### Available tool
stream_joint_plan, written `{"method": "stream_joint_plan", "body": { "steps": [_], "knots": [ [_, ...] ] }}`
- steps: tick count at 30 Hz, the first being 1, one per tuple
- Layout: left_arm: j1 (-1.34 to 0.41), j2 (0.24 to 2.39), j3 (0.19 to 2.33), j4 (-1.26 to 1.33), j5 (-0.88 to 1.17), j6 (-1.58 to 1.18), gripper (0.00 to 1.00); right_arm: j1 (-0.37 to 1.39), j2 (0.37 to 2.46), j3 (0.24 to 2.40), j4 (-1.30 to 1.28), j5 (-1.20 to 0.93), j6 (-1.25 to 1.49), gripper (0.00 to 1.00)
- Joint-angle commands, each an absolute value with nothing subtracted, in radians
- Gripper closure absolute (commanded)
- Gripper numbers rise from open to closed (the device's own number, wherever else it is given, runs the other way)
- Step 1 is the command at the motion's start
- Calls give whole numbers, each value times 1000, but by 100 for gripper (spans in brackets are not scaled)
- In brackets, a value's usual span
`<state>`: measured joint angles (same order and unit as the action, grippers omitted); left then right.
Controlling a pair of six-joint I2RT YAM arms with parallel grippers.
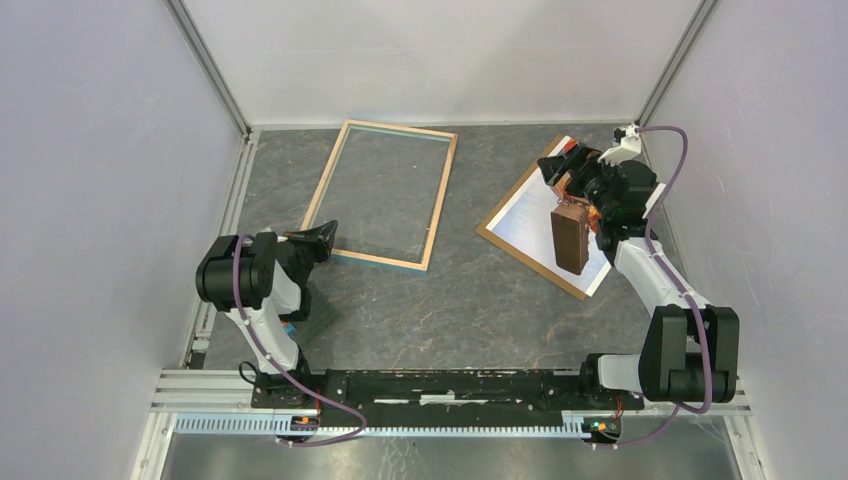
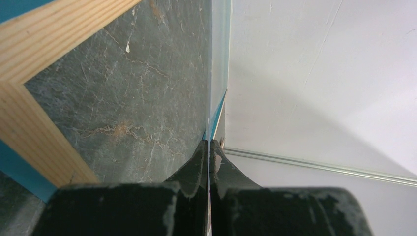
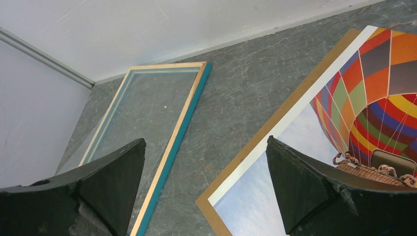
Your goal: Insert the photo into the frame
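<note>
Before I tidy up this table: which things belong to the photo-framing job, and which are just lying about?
Belongs to the job: photo; frame; brown backing board, under the photo.
Just lying about: nothing.

left arm (image 1: 250,278) folded, jaws together | right arm (image 1: 648,272) extended, jaws apart

A robotics lab test cell. Walled on three sides with plain white panels (image 1: 90,200) set in aluminium posts (image 1: 210,65). Floored by a grey, stone-patterned counter (image 1: 480,310). Along the near edge, slotted aluminium rail (image 1: 400,424) under a black mounting plate (image 1: 440,385), carrying a left arm (image 1: 250,290) and a right arm (image 1: 660,290), both white and black, looped with purple cable (image 1: 668,128).
</note>
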<state>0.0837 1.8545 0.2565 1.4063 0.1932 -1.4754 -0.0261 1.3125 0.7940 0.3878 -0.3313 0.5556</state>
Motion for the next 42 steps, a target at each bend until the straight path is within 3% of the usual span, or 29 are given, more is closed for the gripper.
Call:
{"method": "stream_joint_plan", "body": {
  "steps": [1,42],
  "knots": [
    [89,1868,249,1482,193,-1520,98,-20,1317,790,431,-332,555,2],
    [16,1949,232,1556,155,-1618,98,-17,1321,790,432,-338,551,2]
  ]
}}
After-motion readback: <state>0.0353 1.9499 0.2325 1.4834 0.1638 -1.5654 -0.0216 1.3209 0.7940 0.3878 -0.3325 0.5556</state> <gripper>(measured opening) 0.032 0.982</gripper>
